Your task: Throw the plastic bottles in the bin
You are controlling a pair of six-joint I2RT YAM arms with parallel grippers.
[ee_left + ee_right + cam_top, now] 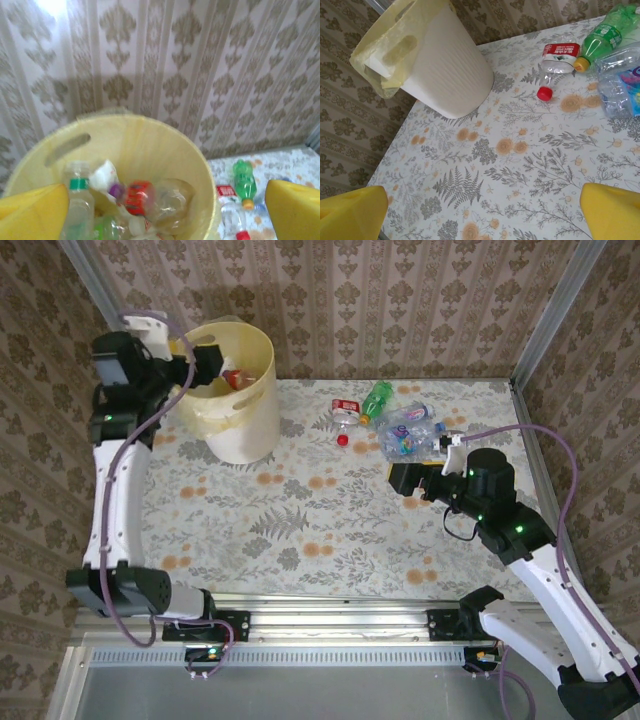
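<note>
Pale yellow bin (150, 145) with plastic bottles (137, 197) inside, under the open left pincer (162, 197); right pincer (482, 200) open too.

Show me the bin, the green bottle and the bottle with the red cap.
bin (246, 430), top view, outer wall.
green bottle (604, 35), right wrist view, middle of its body.
bottle with the red cap (561, 51), right wrist view, red label.

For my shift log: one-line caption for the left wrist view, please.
Left arm's open yellow fingers hover above the pale yellow round plastic bin, crumpled clear plastic bottles piled inside.
</note>
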